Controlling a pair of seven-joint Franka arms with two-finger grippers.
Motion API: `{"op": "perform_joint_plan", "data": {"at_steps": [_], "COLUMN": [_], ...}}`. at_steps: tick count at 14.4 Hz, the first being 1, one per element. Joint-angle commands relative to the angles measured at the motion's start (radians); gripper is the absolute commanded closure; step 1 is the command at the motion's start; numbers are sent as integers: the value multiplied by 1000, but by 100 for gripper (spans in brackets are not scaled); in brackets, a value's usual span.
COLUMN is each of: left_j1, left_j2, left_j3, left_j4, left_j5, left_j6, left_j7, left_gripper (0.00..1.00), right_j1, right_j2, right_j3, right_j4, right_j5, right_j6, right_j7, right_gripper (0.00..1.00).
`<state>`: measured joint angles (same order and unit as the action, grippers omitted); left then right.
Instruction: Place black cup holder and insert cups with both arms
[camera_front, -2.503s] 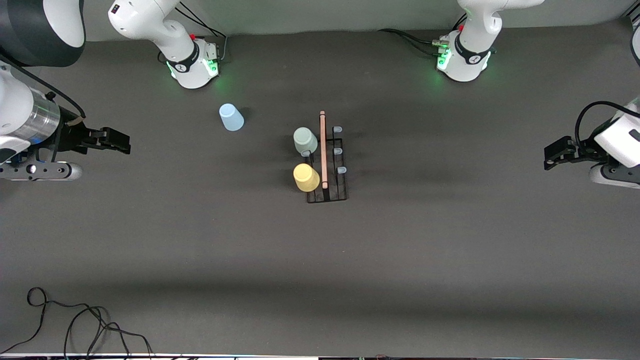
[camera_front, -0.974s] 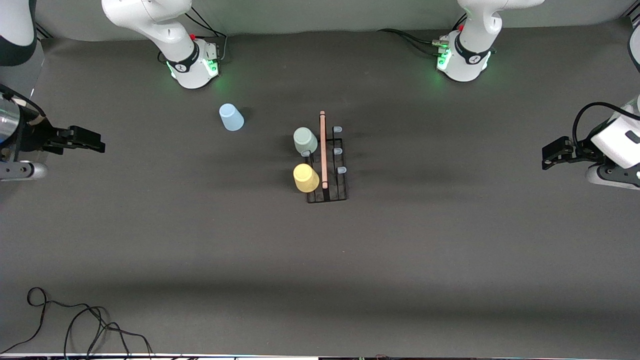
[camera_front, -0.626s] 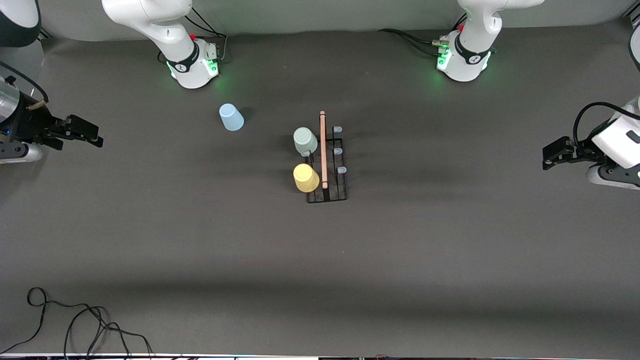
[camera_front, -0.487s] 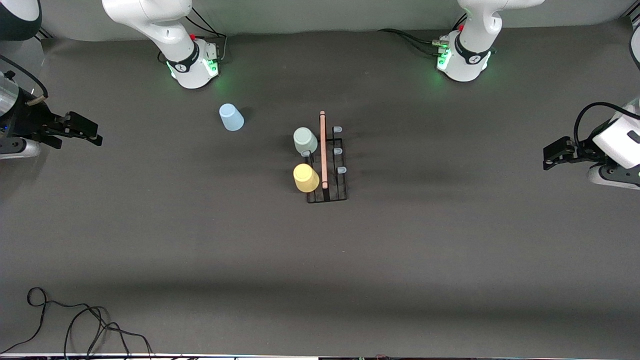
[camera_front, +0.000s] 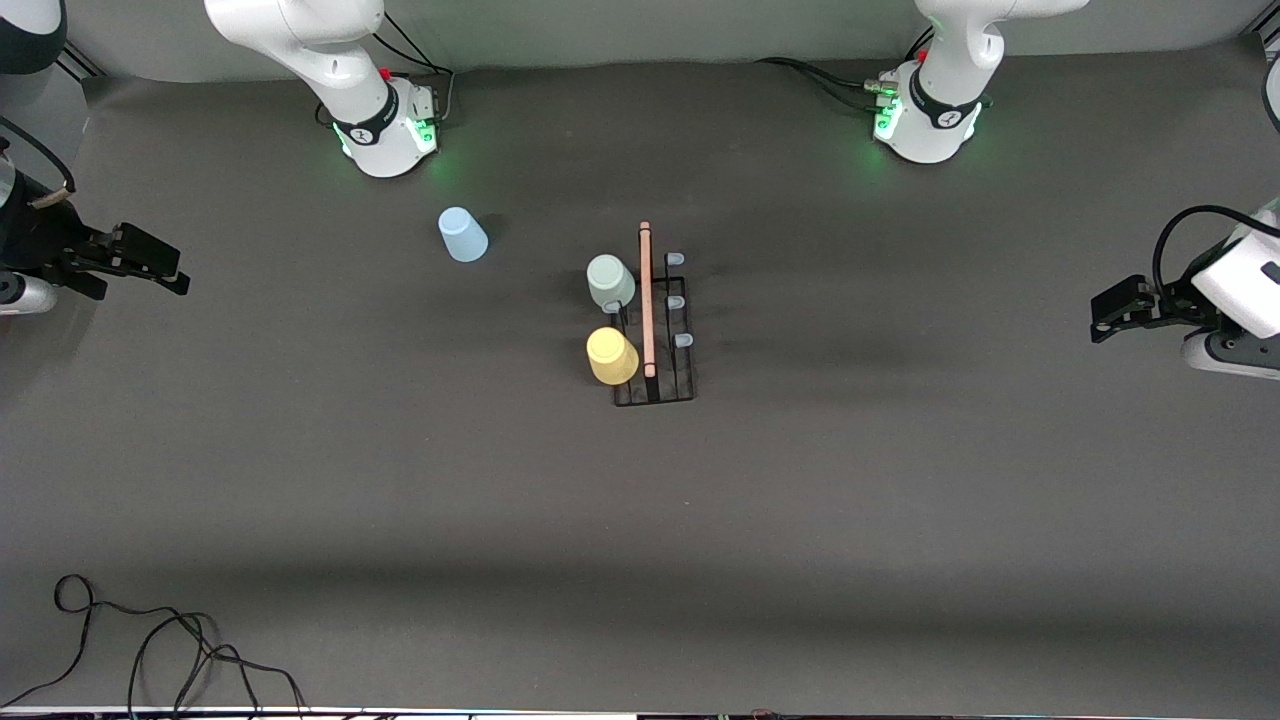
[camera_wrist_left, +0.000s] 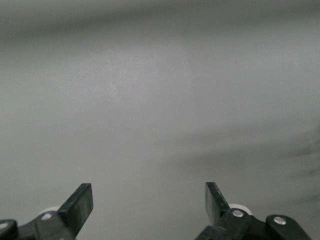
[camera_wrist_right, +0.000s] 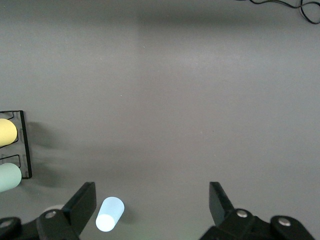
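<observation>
Cable (camera_front: 150, 640) in two views; holder (camera_front: 655, 340) in two.

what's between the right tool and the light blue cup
Nothing visible. The right tool, open, hangs over the right arm's end of the table; only bare table lies between it and the light blue cup. The black cup holder stands past the cup, toward the left arm's end.

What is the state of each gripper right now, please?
Left gripper: open, holding nothing, over bare table at the left arm's end.
Right gripper: open, holding nothing, over bare table at the right arm's end.
</observation>
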<state>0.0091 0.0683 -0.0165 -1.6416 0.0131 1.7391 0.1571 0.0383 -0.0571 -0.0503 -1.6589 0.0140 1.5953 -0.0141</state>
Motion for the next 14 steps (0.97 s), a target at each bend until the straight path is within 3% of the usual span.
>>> {"op": "perform_joint_plan", "data": {"at_steps": [1,14], "left_j1": [-1,-3], "left_j2": [5,8], "left_j3": [0,0], "left_j4": [-1,-3], "left_j5": [13,11], "left_j6": [14,19], "left_j7": [-14,-16], "left_gripper": [0,0], "right_j1": [-23,-15], "right_j2": [25,68], "right_j3": [23,12], "right_j4": [47,73], "right_j5": [-17,-19], "right_j6": [-9,-67], "right_j7": [23,8], "right_gripper": [0,0]}}
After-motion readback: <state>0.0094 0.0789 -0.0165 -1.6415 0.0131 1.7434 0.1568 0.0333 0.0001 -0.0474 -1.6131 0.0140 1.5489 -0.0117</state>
